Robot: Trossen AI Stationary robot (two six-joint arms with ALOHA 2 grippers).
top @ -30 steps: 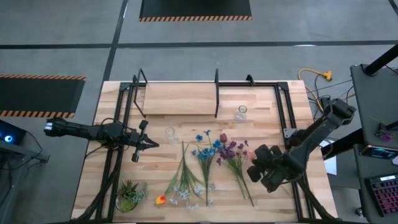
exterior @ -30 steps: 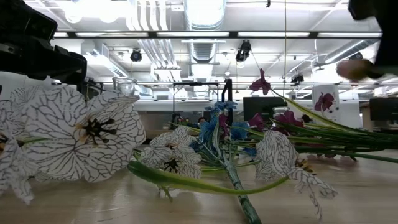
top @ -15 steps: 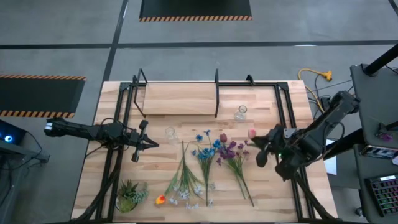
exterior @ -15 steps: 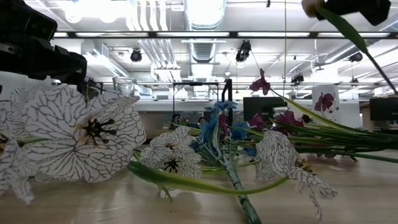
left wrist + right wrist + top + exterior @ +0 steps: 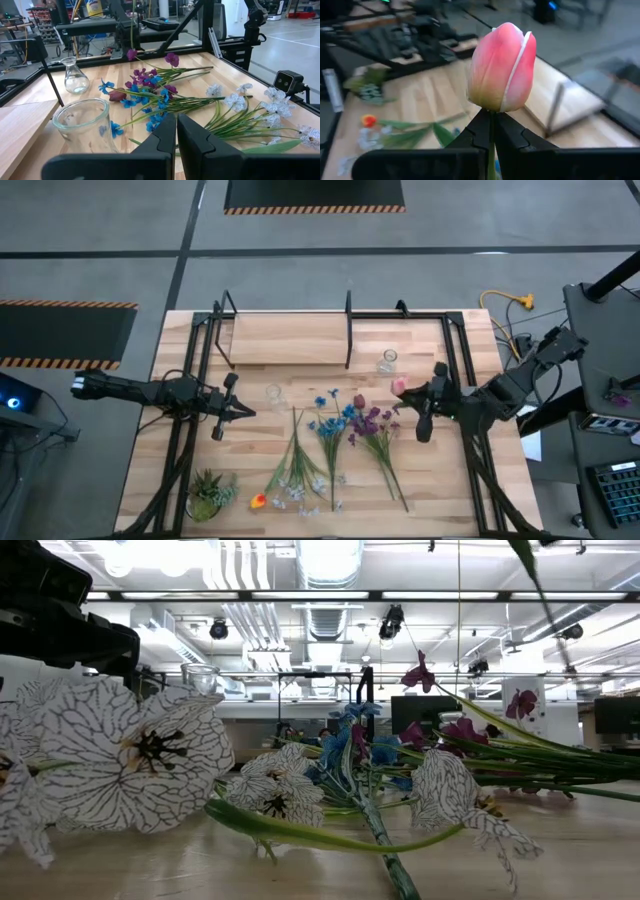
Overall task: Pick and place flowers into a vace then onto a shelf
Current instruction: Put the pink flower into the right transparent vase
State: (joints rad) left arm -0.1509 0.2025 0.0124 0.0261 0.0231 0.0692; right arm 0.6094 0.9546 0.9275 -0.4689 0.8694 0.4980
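Loose flowers with blue, purple and white blooms lie flat on the table's middle, also seen in the left wrist view. My right gripper hovers above the table's right half, shut on a pink tulip. Its bloom points toward the left. A small glass vase and a glass jar stand before the shelf, a plank at the far edge. My left gripper rests shut near the jar, at the left. My right gripper pinches the tulip's green stem between its two fingers, right below the bloom. The fingers come nearly level from the table's right side. The bloom stands out beyond the fingertips, lifted clear. The stem trails slanting below, clear of the table.
A small spiky potted plant stands at the near left corner. Black frame rails run along both sides of the table. The shelf's black brackets rise at the far edge. Bare wood lies right of the flowers.
My right gripper has risen and gone toward the table's far edge, tipping from steeply down to nearly level and rolling. The pink tulip has gone up with it. Its bloom now lies farther back, and its stem now hangs into the top right of the low view.
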